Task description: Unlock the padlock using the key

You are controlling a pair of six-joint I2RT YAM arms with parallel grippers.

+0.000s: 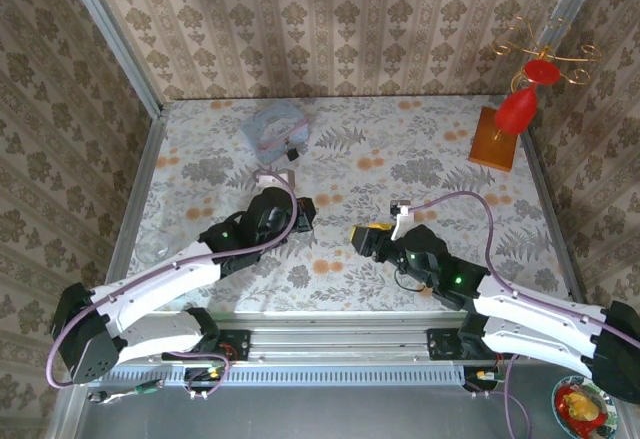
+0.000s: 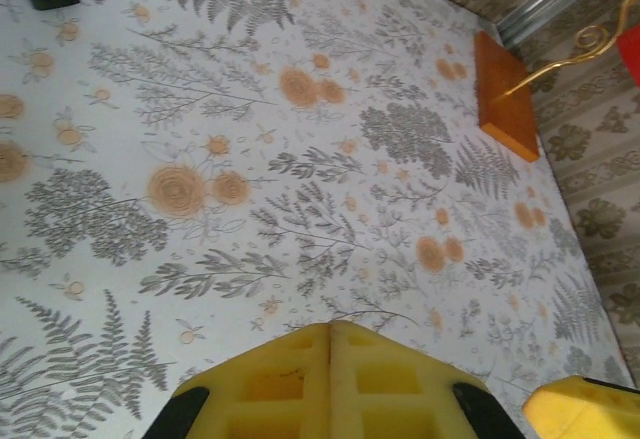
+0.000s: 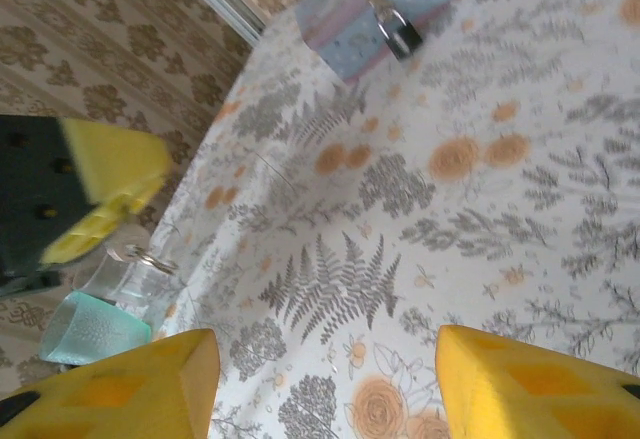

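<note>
While the right gripper hung well above the flowered table, its yellow fingers stood well apart, one at each lower corner of the wrist view, with only bare tablecloth between them. Just to its left, the left gripper was closed, its yellow pads pressed flat against each other with nothing visible between them. From above, the two grippers pointed toward each other over the near middle of the table, close but not touching, the left one slightly farther back than the right. Farther off, toward the far left of the table, lay a pale blue-grey tin, and the small black padlock sat right against its near right edge; the right wrist view showed the padlock hanging at the tin's front face, well apart from both grippers. Near the left wall stood a clear container, too blurred to make out further. At the far right corner rested a wooden base carrying a red ornament on a gilt wire stand.
</note>
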